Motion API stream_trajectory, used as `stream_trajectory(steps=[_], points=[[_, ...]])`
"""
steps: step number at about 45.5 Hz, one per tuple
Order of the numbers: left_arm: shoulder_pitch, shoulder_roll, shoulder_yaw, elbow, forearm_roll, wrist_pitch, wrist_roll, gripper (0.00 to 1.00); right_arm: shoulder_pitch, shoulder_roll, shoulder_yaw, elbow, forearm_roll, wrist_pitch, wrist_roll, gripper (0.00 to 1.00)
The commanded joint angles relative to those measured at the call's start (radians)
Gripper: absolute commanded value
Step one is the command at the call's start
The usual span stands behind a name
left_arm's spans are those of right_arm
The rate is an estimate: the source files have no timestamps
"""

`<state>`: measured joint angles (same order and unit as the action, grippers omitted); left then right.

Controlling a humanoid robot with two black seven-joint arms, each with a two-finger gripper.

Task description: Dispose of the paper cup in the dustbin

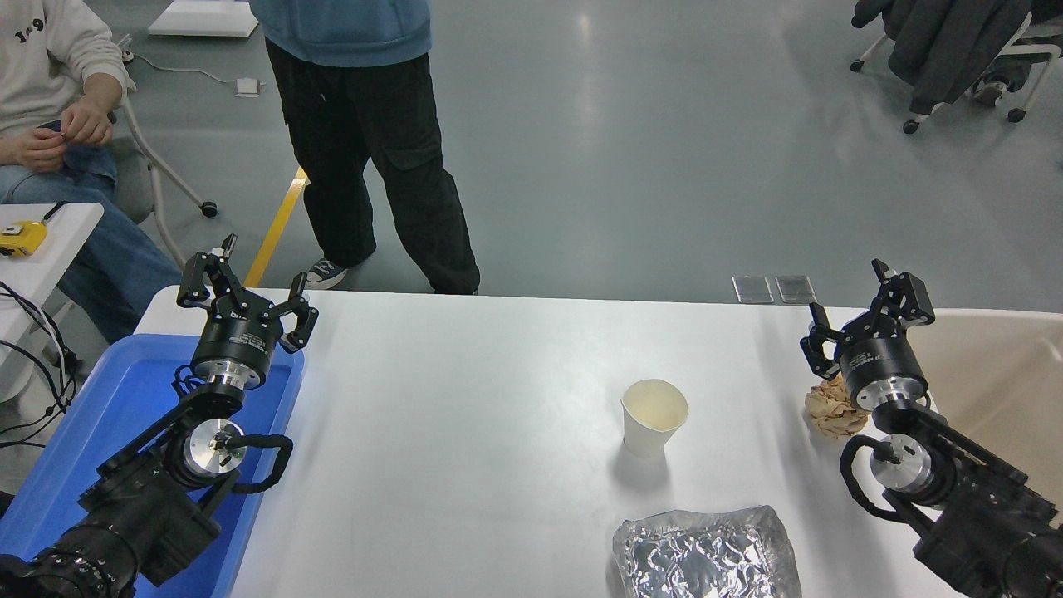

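The white paper cup (653, 417) stands upright on the white table (465, 432), right of the middle, its cream inside showing and its rim slightly bent. The beige dustbin (1001, 374) is at the right edge, only partly in view. My right gripper (859, 303) is open and empty, held above the table between the cup and the dustbin, well to the right of the cup. My left gripper (247, 282) is open and empty, parked at the lower left over the blue tray.
A crumpled tan paper ball (830, 412) lies just under my right wrist. A crinkled silver foil sheet (706, 552) lies at the front edge, below the cup. A blue tray (100, 423) sits at the left. A person stands at the far side, another sits at the far left.
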<state>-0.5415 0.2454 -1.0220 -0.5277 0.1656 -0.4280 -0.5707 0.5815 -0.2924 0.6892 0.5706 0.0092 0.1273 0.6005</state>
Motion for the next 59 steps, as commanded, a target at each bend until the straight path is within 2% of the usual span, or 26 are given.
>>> stream_trajectory(steps=[1,45,59], points=[[0.000,0.000,-0.001,0.000,0.000,0.000,0.002,1.00,-0.003,-0.001,0.000,0.000,-0.002,0.003,0.002,0.99],[0.000,0.000,-0.001,0.000,0.000,0.000,0.000,1.00,0.012,0.003,-0.014,0.006,-0.003,0.031,-0.005,0.99],[0.000,0.002,-0.001,0.000,0.000,0.000,0.000,1.00,0.015,-0.111,-0.056,0.222,-0.098,-0.055,-0.094,0.99]])
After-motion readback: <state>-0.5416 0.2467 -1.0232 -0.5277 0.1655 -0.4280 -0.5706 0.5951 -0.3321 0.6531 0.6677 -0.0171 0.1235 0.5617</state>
